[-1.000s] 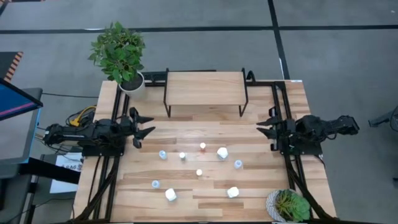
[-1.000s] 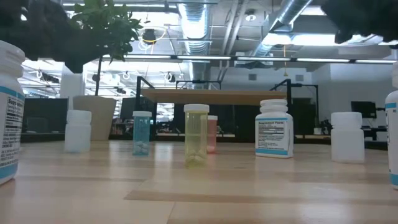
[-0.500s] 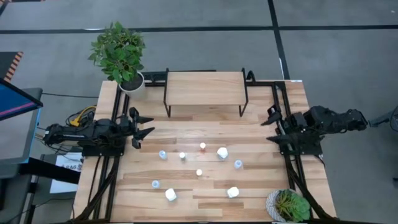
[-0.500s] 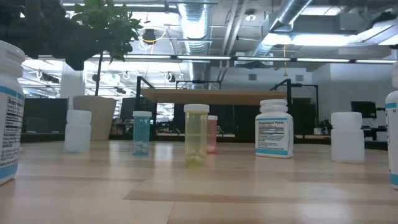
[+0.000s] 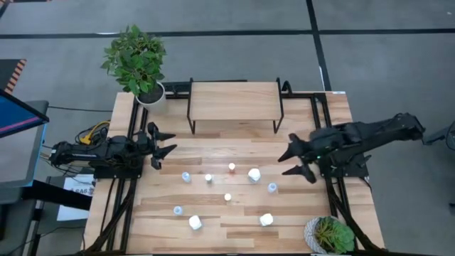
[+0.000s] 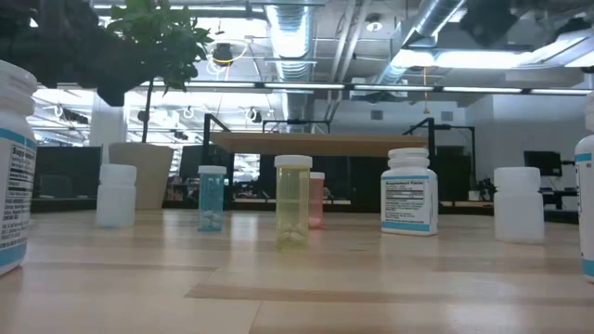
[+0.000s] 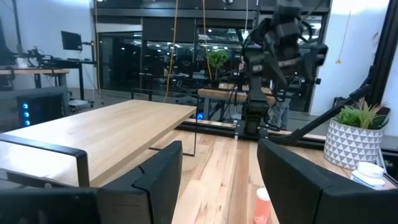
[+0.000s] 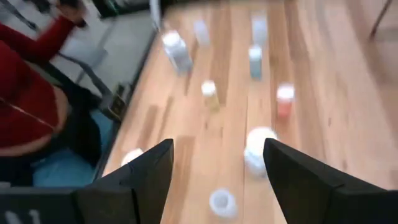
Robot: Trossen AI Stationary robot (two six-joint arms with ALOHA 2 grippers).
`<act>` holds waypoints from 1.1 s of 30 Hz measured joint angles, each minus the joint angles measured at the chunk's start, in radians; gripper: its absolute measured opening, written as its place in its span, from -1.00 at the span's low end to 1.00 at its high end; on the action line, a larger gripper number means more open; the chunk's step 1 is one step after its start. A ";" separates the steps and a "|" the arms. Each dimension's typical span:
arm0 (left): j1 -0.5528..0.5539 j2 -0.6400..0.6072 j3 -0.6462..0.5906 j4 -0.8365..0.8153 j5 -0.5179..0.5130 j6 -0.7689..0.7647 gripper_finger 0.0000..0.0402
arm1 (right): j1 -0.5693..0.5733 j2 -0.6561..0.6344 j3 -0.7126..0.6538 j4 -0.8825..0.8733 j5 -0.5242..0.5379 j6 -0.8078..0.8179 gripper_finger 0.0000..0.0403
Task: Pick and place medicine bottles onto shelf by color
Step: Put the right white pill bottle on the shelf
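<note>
So we've got the right end effector reaching out over the surface, fingers spread apart and holding nothing, just right of the bottles and in front of the shelf's right legs. The left end effector sits at the left edge of the surface, fingers also apart and empty.

The shelf stands at the back middle of the surface with nothing on top of it. All the bottles are down on the planks in front of it. From above we count a white-capped red one roughly centre, a bigger white one just right of it, a blue-capped one to the left, a teal one between the blue and the red, another blue cap further right, a small one nearer the front, plus a blue cap and two white bottles along the front.

In the low view the labelled bottle has a blue-green band with small print, but we can't read any of it. Same with the big bottle at the left edge: lines of text, nothing legible, no brand we can make out. The clear yellow vial, blue vial and pinkish one have no labels.

A potted plant sits at the back left corner, another plant at front right.
</note>
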 joint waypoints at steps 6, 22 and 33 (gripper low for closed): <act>0.000 0.000 0.000 -0.002 -0.006 0.000 -0.01 | 0.000 0.152 0.001 -0.079 0.000 0.025 0.36; 0.000 0.000 0.000 -0.035 -0.024 0.001 -0.01 | 0.033 0.464 0.001 -0.054 -0.034 0.082 0.36; 0.000 0.000 0.000 -0.061 -0.025 0.001 -0.01 | 0.113 0.524 0.002 -0.011 -0.020 0.144 0.36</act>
